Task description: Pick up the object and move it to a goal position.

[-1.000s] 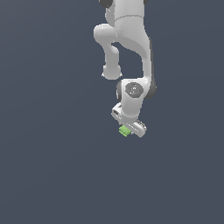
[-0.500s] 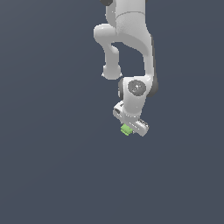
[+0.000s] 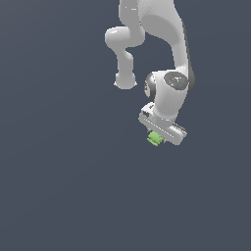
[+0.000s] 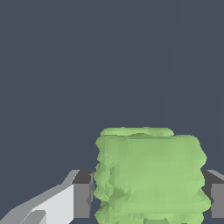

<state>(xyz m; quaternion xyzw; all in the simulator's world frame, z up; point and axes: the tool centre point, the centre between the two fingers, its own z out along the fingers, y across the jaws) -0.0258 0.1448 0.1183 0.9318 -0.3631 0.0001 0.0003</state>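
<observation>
the object (image 4: pixel 151 175) sits right between the gripper (image 3: pixel 158 137) fingers, 1 dark pad (image 4: pixel 82 194) against each ridged side, so the gripper is closed on it. it juts just below the hand. no goal marker shows, so i can't tell which way to carry it.

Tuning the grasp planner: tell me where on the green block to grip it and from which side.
Grip the green block across its two ridged side faces, coming from above. The wrist view shows the fingers flanking those sides, the block filling the gap. The gripper already sits over it that way.
</observation>
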